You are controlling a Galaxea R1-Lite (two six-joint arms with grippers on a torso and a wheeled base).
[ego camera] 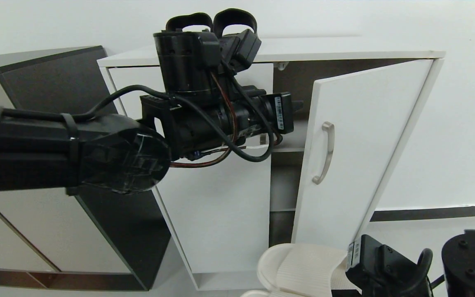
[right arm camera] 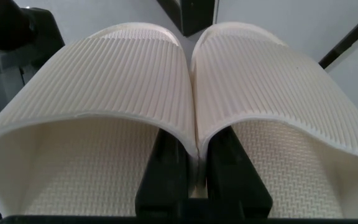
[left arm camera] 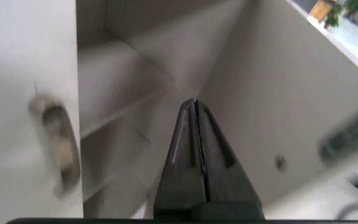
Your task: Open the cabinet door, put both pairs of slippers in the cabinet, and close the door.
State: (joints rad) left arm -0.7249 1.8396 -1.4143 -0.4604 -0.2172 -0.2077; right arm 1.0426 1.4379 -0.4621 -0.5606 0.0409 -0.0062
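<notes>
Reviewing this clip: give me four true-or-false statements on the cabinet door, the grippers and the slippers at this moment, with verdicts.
1. The right cabinet door stands open. True.
2. The left gripper holds a slipper. False: it is shut on nothing, pointing into the cabinet.
3. The right gripper holds a pair of cream slippers. True.
4. The cream slippers lie on a shelf inside the cabinet. False: they are in the right gripper, low in front of the open door.
</notes>
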